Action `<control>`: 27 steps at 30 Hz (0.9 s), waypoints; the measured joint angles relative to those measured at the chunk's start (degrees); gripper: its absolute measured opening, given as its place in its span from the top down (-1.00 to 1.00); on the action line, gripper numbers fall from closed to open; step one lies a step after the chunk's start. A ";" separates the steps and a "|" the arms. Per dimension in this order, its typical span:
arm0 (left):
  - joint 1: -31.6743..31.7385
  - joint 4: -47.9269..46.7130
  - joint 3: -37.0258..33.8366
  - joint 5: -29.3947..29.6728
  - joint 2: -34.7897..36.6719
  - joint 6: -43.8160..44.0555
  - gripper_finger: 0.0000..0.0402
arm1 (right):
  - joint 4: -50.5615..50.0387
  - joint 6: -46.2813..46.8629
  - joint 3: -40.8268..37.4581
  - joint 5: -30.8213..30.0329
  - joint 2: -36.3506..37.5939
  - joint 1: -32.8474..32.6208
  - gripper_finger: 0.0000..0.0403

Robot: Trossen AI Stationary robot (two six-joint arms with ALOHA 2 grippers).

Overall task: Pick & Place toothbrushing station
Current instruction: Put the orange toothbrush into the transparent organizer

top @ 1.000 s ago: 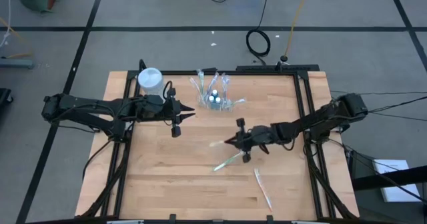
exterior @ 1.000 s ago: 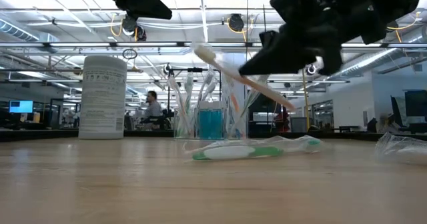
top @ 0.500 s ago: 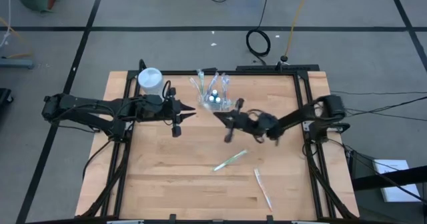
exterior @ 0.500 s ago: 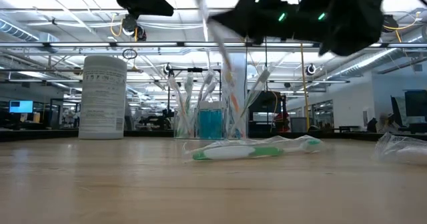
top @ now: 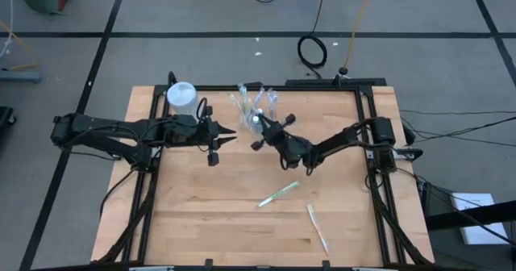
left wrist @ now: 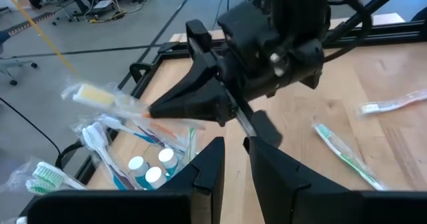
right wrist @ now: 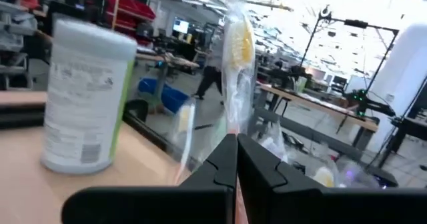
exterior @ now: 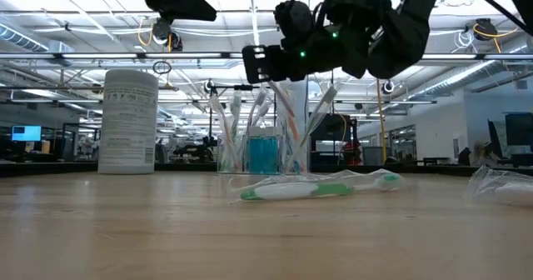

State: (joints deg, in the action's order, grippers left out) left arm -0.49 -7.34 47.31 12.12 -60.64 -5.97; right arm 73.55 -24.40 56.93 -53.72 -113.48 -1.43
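Note:
The clear cup [top: 260,119] stands at the table's far middle with several toothbrushes and blue toothpaste tubes [left wrist: 152,171] upright in it; it also shows in the low view [exterior: 262,151]. My right gripper [top: 261,134] hovers just above the cup's near side, shut on a plastic-wrapped toothbrush [left wrist: 107,99] with a yellow head [right wrist: 239,44]. My left gripper [top: 232,138] waits left of the cup, empty, with a narrow gap between its fingers [left wrist: 235,164]. A wrapped green toothbrush [top: 278,194] and a white one [top: 317,227] lie flat on the table. My right gripper pinches the wrapped toothbrush's handle [left wrist: 155,112] between its two fingers, which lie across the handle. The head end [right wrist: 239,44] sticks out past the fingertips toward the table's far left. The fingers come from the table's right. The toothbrush is lifted clear, above the cup.
A larger white cylindrical container [top: 181,96] stands at the far left corner and also shows in the low view [exterior: 127,122]. A black frame rail [top: 371,142] runs along the table's sides. Bare wood [top: 201,214] lies in the near left part.
My right gripper has carried the wrapped toothbrush from the table's middle toward the far edge and left, up to the cup, and has turned on the way. The toothbrush stays in its fingers. The two loose toothbrushes lie where they were.

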 joint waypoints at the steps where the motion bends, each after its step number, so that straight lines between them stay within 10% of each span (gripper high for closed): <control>1: 0.00 -0.02 0.00 0.00 0.00 -0.16 0.62 | -0.06 0.29 -0.04 -0.01 -0.13 0.33 1.00; 14: 0.00 0.33 0.00 0.00 0.00 -0.14 0.62 | -10.64 15.19 -0.09 8.50 -0.17 7.89 1.00; 27: 0.00 -0.22 0.00 0.00 0.00 -0.10 0.62 | -12.13 3.81 -0.15 -2.11 -0.14 2.56 1.00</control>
State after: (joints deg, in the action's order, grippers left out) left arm -0.49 -7.55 47.31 12.12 -60.64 -6.07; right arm 61.43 -20.59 56.77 -55.84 -113.62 1.13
